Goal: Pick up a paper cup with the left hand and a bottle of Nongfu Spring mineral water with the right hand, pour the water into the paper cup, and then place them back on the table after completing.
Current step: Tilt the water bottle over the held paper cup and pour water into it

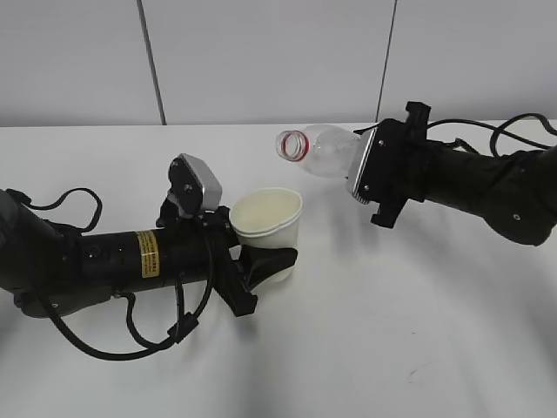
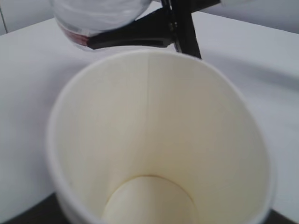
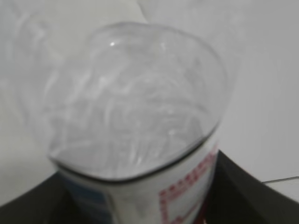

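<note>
My left gripper (image 1: 261, 261) is shut on a white paper cup (image 1: 269, 228), held just above the table (image 1: 392, 348) and tilted a little to the left. The left wrist view looks into the cup (image 2: 154, 140); its inside looks dry. My right gripper (image 1: 370, 178) is shut on a clear Nongfu Spring bottle (image 1: 322, 150), held on its side with the open red-ringed mouth (image 1: 292, 144) pointing left, above and just behind the cup's rim. The bottle (image 3: 135, 107) fills the right wrist view. No water shows in the bottle or falling from it.
A white wall with dark vertical seams (image 1: 150, 61) stands behind the table. Black cables (image 1: 130, 335) trail from the left arm on the tabletop. A small dark scuff (image 1: 424, 369) marks the table at the front right.
</note>
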`<state>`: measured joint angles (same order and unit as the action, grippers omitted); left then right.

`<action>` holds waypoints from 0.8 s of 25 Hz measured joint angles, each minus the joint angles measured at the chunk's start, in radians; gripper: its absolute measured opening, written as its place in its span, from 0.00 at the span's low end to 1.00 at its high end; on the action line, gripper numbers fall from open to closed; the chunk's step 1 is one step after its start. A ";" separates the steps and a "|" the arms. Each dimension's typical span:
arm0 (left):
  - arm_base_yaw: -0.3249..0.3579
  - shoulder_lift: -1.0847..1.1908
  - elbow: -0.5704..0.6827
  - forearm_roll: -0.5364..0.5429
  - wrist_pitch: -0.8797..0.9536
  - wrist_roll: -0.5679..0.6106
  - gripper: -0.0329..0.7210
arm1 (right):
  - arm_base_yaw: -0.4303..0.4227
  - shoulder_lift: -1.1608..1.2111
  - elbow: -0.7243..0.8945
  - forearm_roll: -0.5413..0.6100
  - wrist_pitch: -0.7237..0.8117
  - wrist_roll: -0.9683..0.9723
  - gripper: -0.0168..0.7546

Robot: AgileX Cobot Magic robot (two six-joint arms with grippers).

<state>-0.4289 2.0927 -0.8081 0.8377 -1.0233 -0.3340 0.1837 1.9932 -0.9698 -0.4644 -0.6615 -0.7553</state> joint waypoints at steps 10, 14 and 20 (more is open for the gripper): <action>0.000 0.000 0.000 0.009 0.000 -0.001 0.53 | 0.000 0.000 0.000 0.056 -0.001 -0.193 0.59; 0.000 0.000 0.000 0.010 0.000 -0.001 0.53 | 0.000 0.000 0.000 0.056 -0.007 -0.235 0.59; 0.000 0.000 0.000 0.010 0.000 -0.001 0.53 | 0.000 0.000 0.000 0.076 -0.007 -0.309 0.59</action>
<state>-0.4289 2.0927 -0.8081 0.8478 -1.0233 -0.3349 0.1837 1.9932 -0.9698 -0.3886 -0.6686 -1.0643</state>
